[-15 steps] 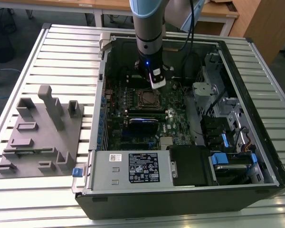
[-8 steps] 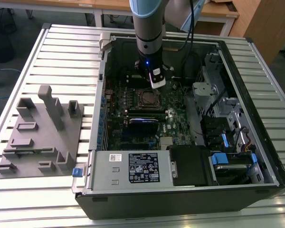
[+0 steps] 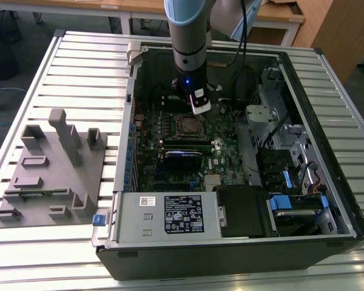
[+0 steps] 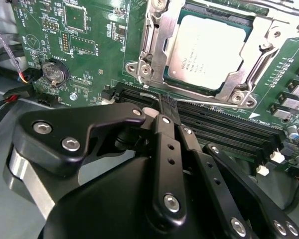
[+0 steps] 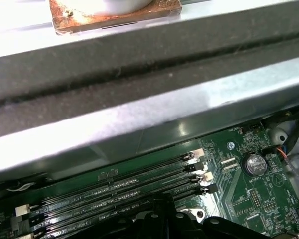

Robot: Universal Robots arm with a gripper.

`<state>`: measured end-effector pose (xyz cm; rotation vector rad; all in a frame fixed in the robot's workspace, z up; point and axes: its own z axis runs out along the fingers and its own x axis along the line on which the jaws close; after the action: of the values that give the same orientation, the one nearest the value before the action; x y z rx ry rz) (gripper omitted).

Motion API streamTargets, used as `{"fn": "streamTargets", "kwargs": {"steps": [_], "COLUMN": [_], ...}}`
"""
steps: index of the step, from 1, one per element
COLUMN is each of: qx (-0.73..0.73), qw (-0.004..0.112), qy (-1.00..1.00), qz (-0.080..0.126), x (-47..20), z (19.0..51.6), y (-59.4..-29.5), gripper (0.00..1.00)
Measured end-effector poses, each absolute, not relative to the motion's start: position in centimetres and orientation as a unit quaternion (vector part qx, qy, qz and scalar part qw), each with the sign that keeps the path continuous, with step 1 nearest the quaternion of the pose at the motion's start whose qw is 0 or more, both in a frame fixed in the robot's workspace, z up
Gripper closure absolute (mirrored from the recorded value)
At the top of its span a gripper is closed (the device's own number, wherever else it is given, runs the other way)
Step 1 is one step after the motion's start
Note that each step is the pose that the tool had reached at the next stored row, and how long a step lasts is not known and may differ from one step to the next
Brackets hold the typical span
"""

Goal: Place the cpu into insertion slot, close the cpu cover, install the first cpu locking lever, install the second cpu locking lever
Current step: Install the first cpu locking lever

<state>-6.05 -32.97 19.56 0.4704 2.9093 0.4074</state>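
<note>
Gripper point(image 4: 165, 107) is down inside the open PC case point(image 3: 327, 242), fingers point(image 4: 162, 124) clenched together, nothing held between them. In the second wrist view the tips come to one narrow point, touching or just above the thin wire lever point(image 4: 199, 102) that runs along the socket edge; can't tell if there's actual contact.

The cpu point(image 4: 209, 50) sits in the socket just beyond the fingertips, dull silver top up, flat. The cpu cover point(image 4: 152, 55) is down around it, frame lying over the chip edges with the chip showing through the window. Screw posts at the frame corners are visible.

Black memory slots point(image 4: 229, 124) run right under the fingertips, between the fingers and the socket; in the first wrist view the same slots point(image 5: 119, 191) lie beside the gripper body, with the coin battery point(image 5: 254, 163) off to one side. The battery point(image 4: 55, 72) also appears in the second wrist view, well apart from the fingertips.

Exterior view: arm point(image 3: 188, 36) comes straight down into the case, gripper point(image 3: 197, 106) just above the socket point(image 3: 187, 125) on the motherboard point(image 3: 224, 157). Power supply box point(image 3: 170, 215) lies at the near edge of the case, well apart from the fingers. Grey fixture tray point(image 3: 54, 170) sits on the slatted desk point(image 3: 79, 60) outside the case, at the exterior view's left.
</note>
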Motion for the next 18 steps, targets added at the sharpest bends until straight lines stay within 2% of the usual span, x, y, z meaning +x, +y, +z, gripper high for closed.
{"fn": "streamTargets", "kwargs": {"steps": [18], "qx": [0.157], "qw": [0.089], "qy": [0.974], "qz": [0.136], "x": [-6.08], "z": [19.39], "y": [-33.09], "gripper": [0.90]}}
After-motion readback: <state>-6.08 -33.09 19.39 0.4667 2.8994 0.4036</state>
